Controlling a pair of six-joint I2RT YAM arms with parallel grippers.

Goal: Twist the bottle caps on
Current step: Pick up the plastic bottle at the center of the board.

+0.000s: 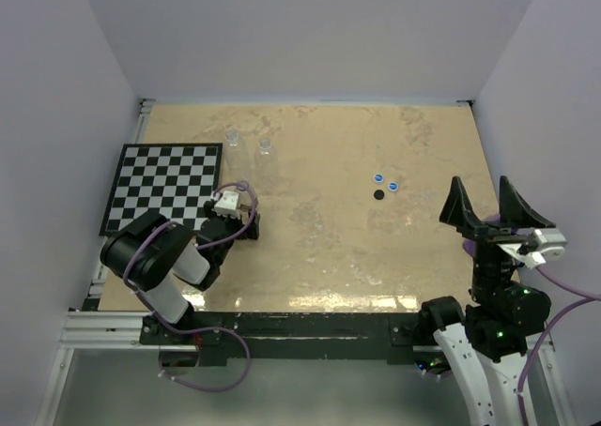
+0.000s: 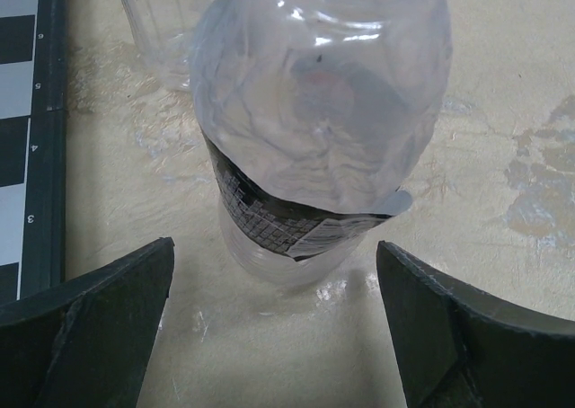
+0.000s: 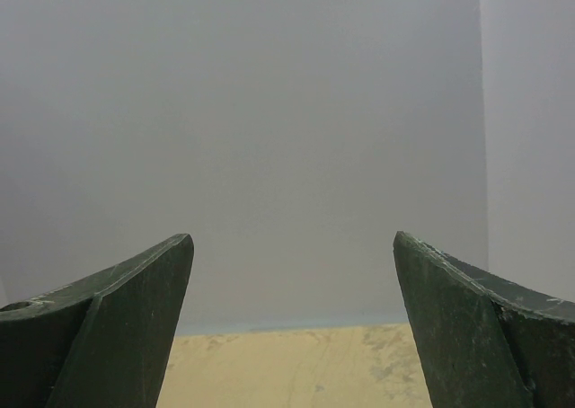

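Left gripper [image 2: 274, 246] spread, tips flanking a clear bottle [image 2: 314, 111] just right of the checkerboard | right gripper [image 1: 486, 208] spread, raised | risk: uneven closing could topple the light bottle

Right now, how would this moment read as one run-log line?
left claw: open, bottle ahead, ungripped | right claw: open, raised, empty | caps: three, lying loose

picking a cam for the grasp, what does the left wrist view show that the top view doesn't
Only left wrist: a clear bottle close up, its grey printed band peeling, in line with the gap of the open left gripper. Only top: two blue caps, one black cap and the raised, open right gripper. Both: the checkerboard and the tan table.
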